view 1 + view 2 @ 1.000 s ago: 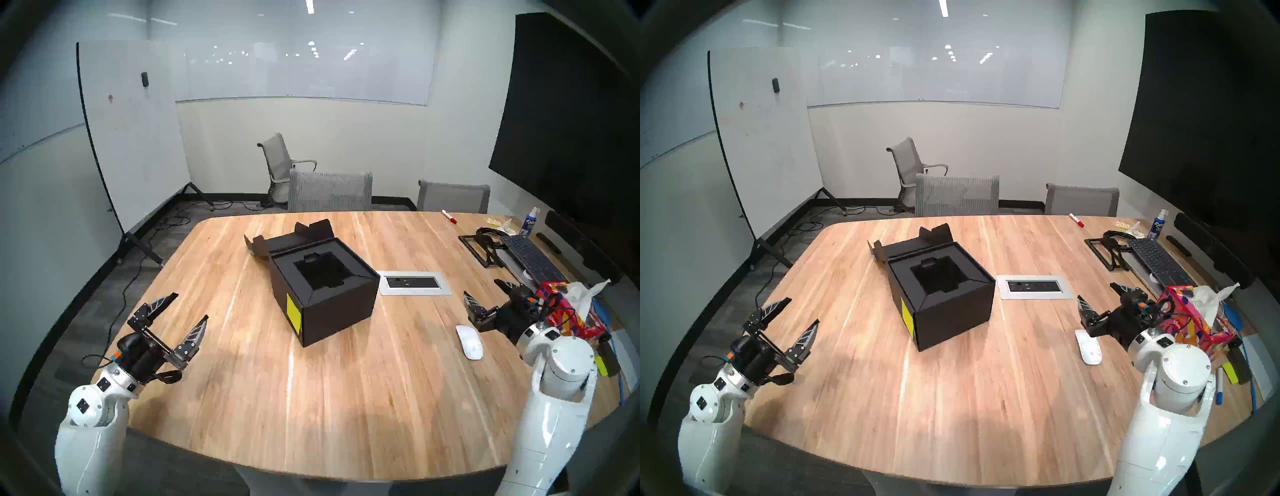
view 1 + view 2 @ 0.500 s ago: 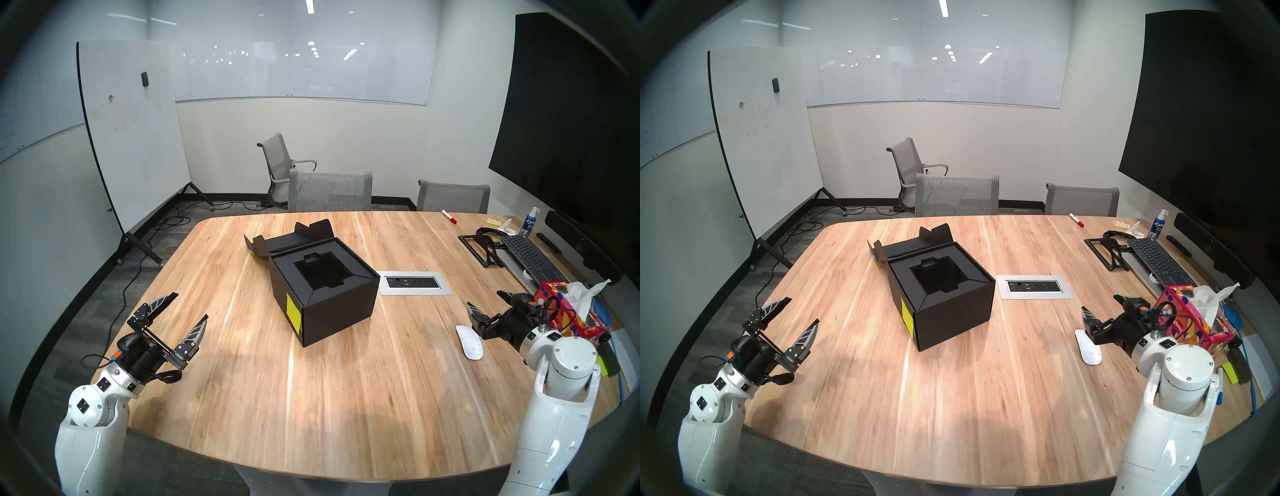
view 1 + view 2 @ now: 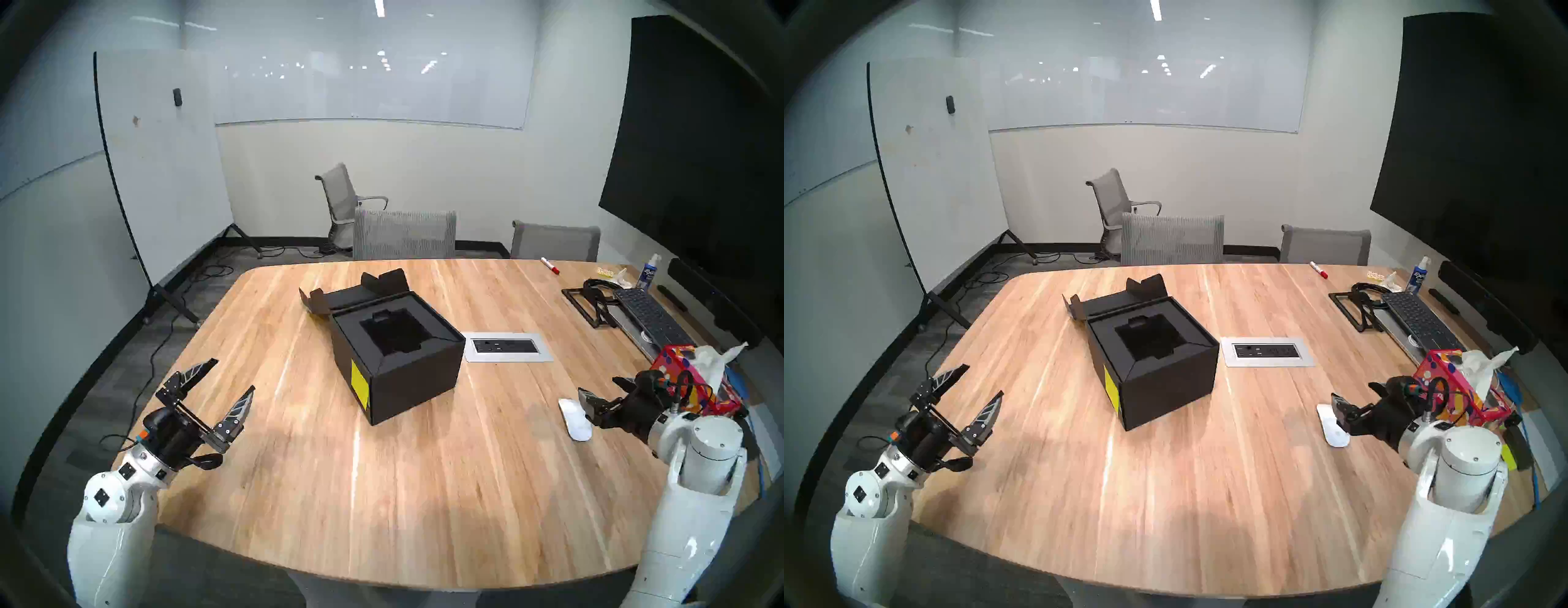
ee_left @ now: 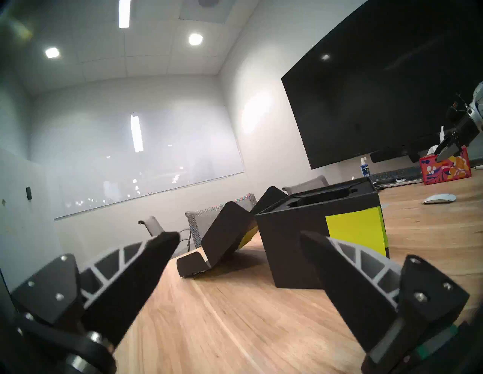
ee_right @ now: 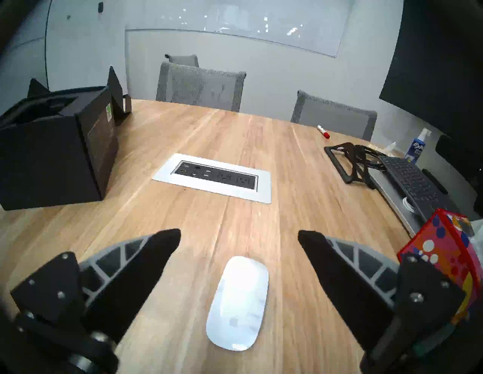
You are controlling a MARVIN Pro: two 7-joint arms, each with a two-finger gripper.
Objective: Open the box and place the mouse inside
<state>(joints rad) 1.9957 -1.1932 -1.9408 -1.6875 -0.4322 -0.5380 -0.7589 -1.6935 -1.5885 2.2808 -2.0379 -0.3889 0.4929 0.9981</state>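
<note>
The black box [image 3: 394, 361] stands at the table's middle with its flap lid [image 3: 352, 293] folded back and its recessed well showing; a yellow sticky note [image 3: 359, 384] is on its left side. The white mouse [image 3: 573, 420] lies flat on the table at the right. My right gripper [image 3: 600, 388] hovers open well above the mouse. In the right wrist view the mouse [image 5: 239, 303] lies between the spread fingers [image 5: 146, 261], untouched. My left gripper [image 3: 233, 375] is open and empty at the near left, well short of the box [image 4: 313, 222].
A red patterned tissue box [image 3: 687, 378] stands right beside my right wrist. A keyboard [image 3: 649, 318], a black stand [image 3: 587, 303], a spray bottle [image 3: 649, 271] and a marker [image 3: 550, 265] fill the far right. An outlet panel [image 3: 507, 347] is set into the table right of the box.
My right gripper has drawn back toward me and come down over the mouse, still open. The left arm, the box and the mouse have not moved.
</note>
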